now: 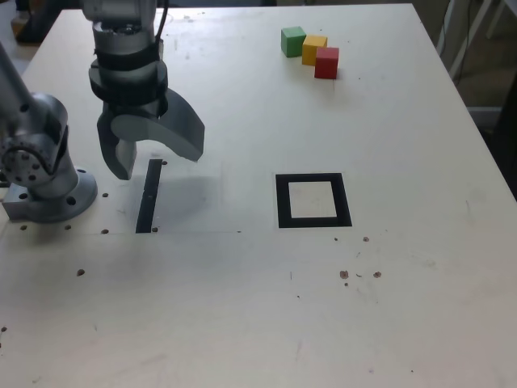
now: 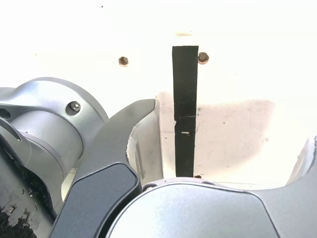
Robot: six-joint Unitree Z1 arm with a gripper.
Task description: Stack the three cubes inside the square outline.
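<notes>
Three cubes sit together at the far side of the table (image 1: 242,307), and everything the coming move turns on is how they lie from the gripper (image 1: 153,158): they are well apart from it, away toward the exterior view's right and farther back, while the gripper hangs near the arm's base (image 1: 44,190) at that view's left, pointing down over a thin black strip (image 1: 149,196) of tape. With only one arm on the rig, it will, as I judge it, have to swing across and reach out before any cube can be taken. Largest in the scene is the table, a broad pale matte board with scattered small brown specks and a few screw holes. Next comes the arm, smooth grey metal with rounded housings and a dark band above the wrist. Its gripper has two curved, scoop-like jaws that stand wide apart with nothing between them; the wrist view shows only bare table and the strip (image 2: 185,111) in the gap. The square outline (image 1: 313,200), a flat frame of thick black tape around a pale centre, lies on the table nearer the exterior camera than the cubes, to the exterior view's right of the strip, and it holds nothing yet. Smallest are the cubes themselves, matte blocks with crisp edges: the green cube (image 1: 292,40), the yellow cube (image 1: 313,49) and the red cube (image 1: 326,62) form a short slanting row, each touching or just beside the next, red nearest the outline.
</notes>
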